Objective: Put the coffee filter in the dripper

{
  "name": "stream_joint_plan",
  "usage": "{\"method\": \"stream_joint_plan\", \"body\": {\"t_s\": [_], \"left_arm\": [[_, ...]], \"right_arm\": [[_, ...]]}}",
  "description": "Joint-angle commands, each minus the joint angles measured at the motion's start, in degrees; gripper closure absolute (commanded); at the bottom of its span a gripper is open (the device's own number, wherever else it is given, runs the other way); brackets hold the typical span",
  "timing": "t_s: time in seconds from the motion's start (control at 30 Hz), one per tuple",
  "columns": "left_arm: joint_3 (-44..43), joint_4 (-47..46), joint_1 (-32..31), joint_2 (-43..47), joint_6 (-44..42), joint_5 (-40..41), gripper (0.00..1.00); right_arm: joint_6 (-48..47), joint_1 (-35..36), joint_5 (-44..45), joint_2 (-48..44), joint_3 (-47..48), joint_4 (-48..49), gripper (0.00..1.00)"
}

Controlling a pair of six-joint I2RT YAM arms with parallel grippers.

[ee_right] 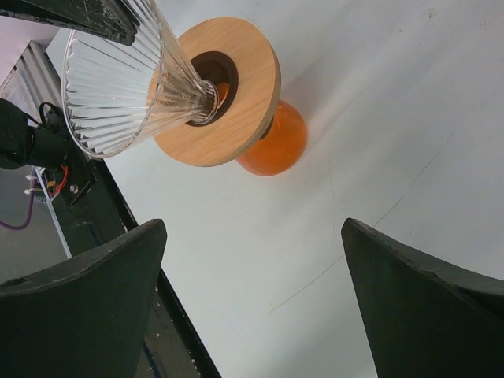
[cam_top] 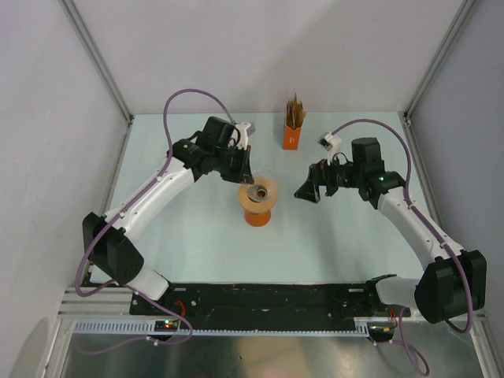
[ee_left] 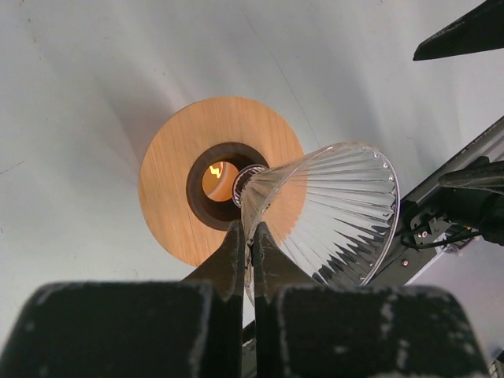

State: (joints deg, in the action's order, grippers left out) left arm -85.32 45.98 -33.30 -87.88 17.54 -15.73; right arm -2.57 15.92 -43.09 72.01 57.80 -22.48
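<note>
While L fingers (ee_left: pixel 250 246) clamped tilted dripper (ee_left: pixel 339 209), R fingers (cam_top: pixel 307 191) gaped wide (nothing held); spout needed seating level in wooden disc (ee_left: pixel 169 181).

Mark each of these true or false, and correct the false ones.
1. The left gripper has its jaws shut on the wall of the dripper. True.
2. The right gripper holds a paper filter. False: its jaws stand wide open with nothing between them.
3. The dripper's narrow end sits at the hole in the wooden disc. True.
4. A filter already lines the dripper. False: its ribbed clear wall is bare.
5. The orange box stands between the arm bases. False: it stands at the far side of the table, beyond the dripper.
</note>
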Motion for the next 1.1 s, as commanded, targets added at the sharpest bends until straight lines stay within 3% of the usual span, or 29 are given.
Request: {"method": "stream_joint_plan", "body": {"t_s": [0.0, 0.63, 1.07], "left_arm": [[-2.9, -1.2, 0.5, -0.7, 0.3, -1.5, 1.0], [-0.9, -1.6, 5.1, -0.8, 0.1, -5.9, 1.0], [2.4, -2.6, 4.7, -1.4, -0.4, -7.2, 1.0]], "right_arm": [[-1.1, 0.2, -0.4, -0.8, 2.2, 0.4, 0.0], [-1.0, 0.4, -0.8, -0.6, 2.2, 0.6, 0.0], [-0.8, 0.5, -0.8, -0.4, 2.2, 0.7, 0.01]]}}
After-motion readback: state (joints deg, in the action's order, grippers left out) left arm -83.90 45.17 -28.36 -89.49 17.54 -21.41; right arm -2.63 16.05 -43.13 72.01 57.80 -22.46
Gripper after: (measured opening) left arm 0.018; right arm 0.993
